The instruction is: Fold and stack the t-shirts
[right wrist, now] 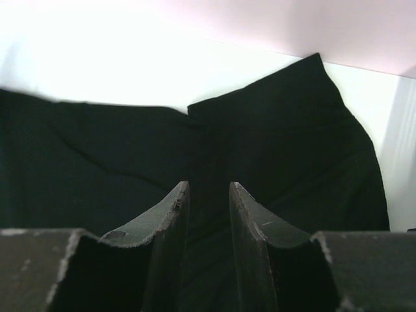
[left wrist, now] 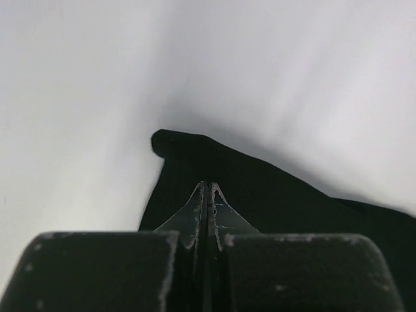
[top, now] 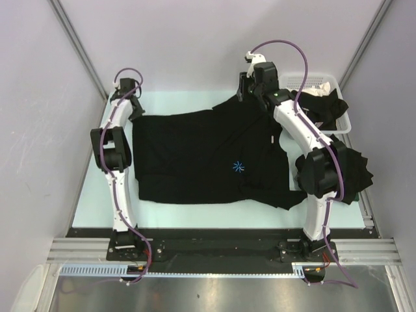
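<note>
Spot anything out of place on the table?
Yes. A black shirt seems to hang off the table at its right edge; a second shirt spills over the white basket rim. The starburst shirt lies crooked.

No legible text, brand name or number is found in any view. One sign is recorded in the top view: a small light-blue starburst mark (top: 238, 167), printed on the chest of the black t-shirt (top: 188, 156) spread on the table. A small white tag (top: 271, 139) is noted on the same t-shirt, to the right of the mark and above it; any print on it is too small to be made out. In both wrist views only unmarked black cloth is seen.
</note>
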Robot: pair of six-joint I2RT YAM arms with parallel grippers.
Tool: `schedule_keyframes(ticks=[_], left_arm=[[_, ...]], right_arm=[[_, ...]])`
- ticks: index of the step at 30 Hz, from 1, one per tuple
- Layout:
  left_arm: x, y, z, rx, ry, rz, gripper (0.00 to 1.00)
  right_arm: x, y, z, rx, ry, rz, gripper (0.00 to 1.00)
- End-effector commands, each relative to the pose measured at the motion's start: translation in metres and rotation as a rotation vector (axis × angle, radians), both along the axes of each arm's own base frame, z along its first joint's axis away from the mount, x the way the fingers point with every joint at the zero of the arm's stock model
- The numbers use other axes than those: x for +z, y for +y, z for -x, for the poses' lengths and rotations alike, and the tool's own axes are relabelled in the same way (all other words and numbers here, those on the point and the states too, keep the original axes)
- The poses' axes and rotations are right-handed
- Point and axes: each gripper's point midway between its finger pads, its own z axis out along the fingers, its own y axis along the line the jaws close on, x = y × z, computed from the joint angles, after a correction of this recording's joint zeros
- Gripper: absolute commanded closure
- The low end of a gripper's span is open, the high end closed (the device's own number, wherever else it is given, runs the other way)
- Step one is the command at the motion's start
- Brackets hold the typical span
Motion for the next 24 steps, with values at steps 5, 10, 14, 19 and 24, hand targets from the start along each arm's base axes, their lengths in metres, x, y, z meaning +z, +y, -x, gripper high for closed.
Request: schedule_keyframes(ticks=[5, 10, 14, 19, 24], left_arm=[[0.039, 0.021, -0.05, 0.058, -0.172, -0.029, 1.0], [0.019, 0.025, -0.051, 0.064, -0.136, -0.022, 1.0], [0.013, 0.037, -0.052, 0.081, -0.137, -0.016, 1.0], [0.014, 0.044, -0.059, 0.084, -0.171, 0.03, 0.96], [0.018, 0.034, -0.057, 0.058, -0.175, 0.091, 0.91]], right_arm=[[0.048, 0.007, 0.025, 0.034, -0.063, 0.022, 0.64], [0.039, -0.004, 0.027, 0.003, -0.037, 0.078, 0.64], [0.037, -0.007, 0.028, -0.017, -0.032, 0.086, 0.64], [0.041, -0.007, 0.034, -0.024, -0.04, 0.098, 0.63], [0.04, -0.008, 0.04, -0.038, -0.032, 0.101, 0.63]])
